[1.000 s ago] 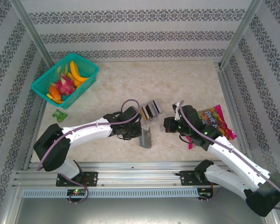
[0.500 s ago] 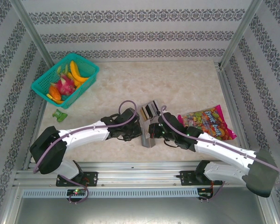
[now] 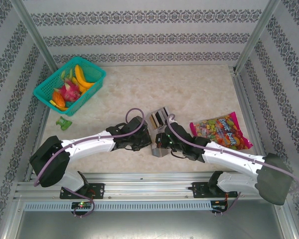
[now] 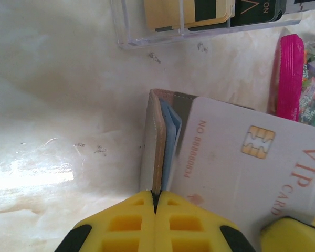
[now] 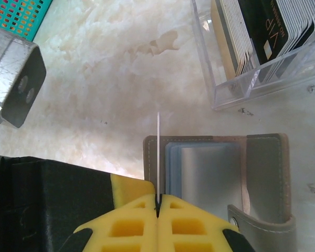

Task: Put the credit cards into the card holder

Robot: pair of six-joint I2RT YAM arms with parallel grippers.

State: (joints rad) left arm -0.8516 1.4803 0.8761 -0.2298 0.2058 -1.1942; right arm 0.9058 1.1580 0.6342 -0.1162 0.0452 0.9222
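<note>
The card holder [image 5: 262,173] lies open on the table [image 3: 189,84], near its front edge and between the two arms, with its clear inner sleeves showing. The left end effector [image 4: 155,202] is pinched tight on one cover of the holder, steadying it. The right end effector [image 5: 158,202] is clamped on a white card [image 4: 236,173]. In the right wrist view the card appears as a thin edge-on line standing just at the holder's outer edge.

I judge the step in hand to be the insertion. The card is right by the sleeves, but I cannot tell whether its edge has entered one. The next move calls for lining the card's leading edge up with a sleeve mouth. It should then slide in flat while the left arm braces the holder.

There is one holder and one card in hand. Just behind the holder, a single clear tray [image 5: 236,92] holds more cards [image 5: 262,31], packed too closely to count. Farther out lie one candy bag [image 3: 222,130] to the right and one teal basket [image 3: 87,94] at the far left.
</note>
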